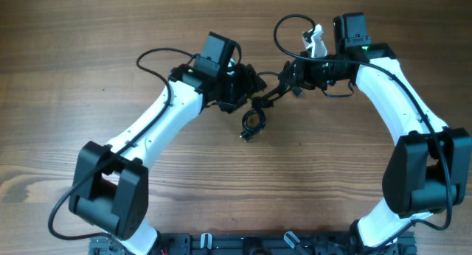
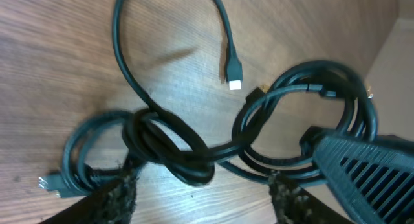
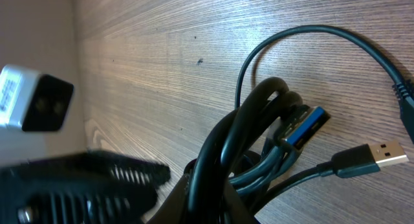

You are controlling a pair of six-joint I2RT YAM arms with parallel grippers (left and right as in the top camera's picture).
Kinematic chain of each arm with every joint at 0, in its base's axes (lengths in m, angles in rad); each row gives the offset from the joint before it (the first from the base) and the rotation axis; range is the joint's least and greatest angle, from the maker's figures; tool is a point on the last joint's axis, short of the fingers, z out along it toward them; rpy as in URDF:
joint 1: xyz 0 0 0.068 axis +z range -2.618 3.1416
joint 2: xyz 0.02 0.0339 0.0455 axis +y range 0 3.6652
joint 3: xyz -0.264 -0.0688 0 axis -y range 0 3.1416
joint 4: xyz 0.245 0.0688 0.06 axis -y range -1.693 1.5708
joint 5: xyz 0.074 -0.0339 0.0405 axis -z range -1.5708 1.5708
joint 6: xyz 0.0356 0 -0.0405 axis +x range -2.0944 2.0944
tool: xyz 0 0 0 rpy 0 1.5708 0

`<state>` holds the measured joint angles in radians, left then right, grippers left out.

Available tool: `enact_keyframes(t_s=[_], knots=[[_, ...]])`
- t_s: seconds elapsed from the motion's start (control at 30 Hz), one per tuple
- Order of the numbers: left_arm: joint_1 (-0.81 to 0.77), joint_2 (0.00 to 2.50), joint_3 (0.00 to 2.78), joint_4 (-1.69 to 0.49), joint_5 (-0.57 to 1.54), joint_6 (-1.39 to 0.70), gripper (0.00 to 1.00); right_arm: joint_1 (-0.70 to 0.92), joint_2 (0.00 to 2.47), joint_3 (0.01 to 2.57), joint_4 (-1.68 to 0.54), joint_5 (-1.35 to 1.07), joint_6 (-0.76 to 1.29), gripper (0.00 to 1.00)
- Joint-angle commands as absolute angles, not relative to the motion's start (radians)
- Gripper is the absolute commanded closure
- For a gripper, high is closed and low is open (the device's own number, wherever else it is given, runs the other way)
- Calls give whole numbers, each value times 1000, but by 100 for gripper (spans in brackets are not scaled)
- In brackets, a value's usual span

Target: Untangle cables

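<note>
The cables are thin black cords tangled between my two grippers [image 1: 267, 97]. One small coil [image 1: 253, 123] hangs just below the clump, and a loop [image 1: 287, 25] arcs up behind the right gripper. In the left wrist view a knot [image 2: 173, 150] sits just ahead of my left gripper [image 2: 204, 185], which is open above the table. A loose end with a white-tipped plug [image 2: 234, 81] lies beyond it. My right gripper [image 3: 259, 201] is shut on a bundle of cords [image 3: 252, 140]. A blue USB plug [image 3: 305, 127] and a silver USB plug [image 3: 378, 154] stick out past it.
The table is brown wood [image 1: 88, 41]. A white part of the left gripper shows in the right wrist view [image 3: 32, 98]. Each gripper's ribbed black finger shows in the other's wrist view. The arm bases stand at the front edge.
</note>
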<state>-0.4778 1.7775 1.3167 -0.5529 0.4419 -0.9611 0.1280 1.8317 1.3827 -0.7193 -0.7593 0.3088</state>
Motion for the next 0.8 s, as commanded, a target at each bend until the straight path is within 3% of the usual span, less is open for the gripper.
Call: enact_keyframes(t_s=[0.0, 0.23, 0.33, 0.43, 0.53, 0.77], knots=[[-515, 1823, 1308, -558, 419, -1061, 37, 130, 1846, 1393, -720, -787, 289, 87], [-517, 1908, 1308, -532, 360, -1348, 32, 130, 1845, 1393, -727, -786, 287, 87], [-513, 1908, 1308, -473, 343, -1405, 34, 130, 1846, 1393, -727, -786, 288, 87], [-518, 1911, 1308, -433, 343, -1446, 36, 130, 1845, 1393, -726, -786, 288, 87], [-521, 1912, 1308, -426, 360, -1452, 44, 130, 1846, 1393, -726, -787, 289, 87], [-582, 1914, 1308, -461, 321, -1452, 39, 130, 1846, 1393, -726, -786, 288, 87]])
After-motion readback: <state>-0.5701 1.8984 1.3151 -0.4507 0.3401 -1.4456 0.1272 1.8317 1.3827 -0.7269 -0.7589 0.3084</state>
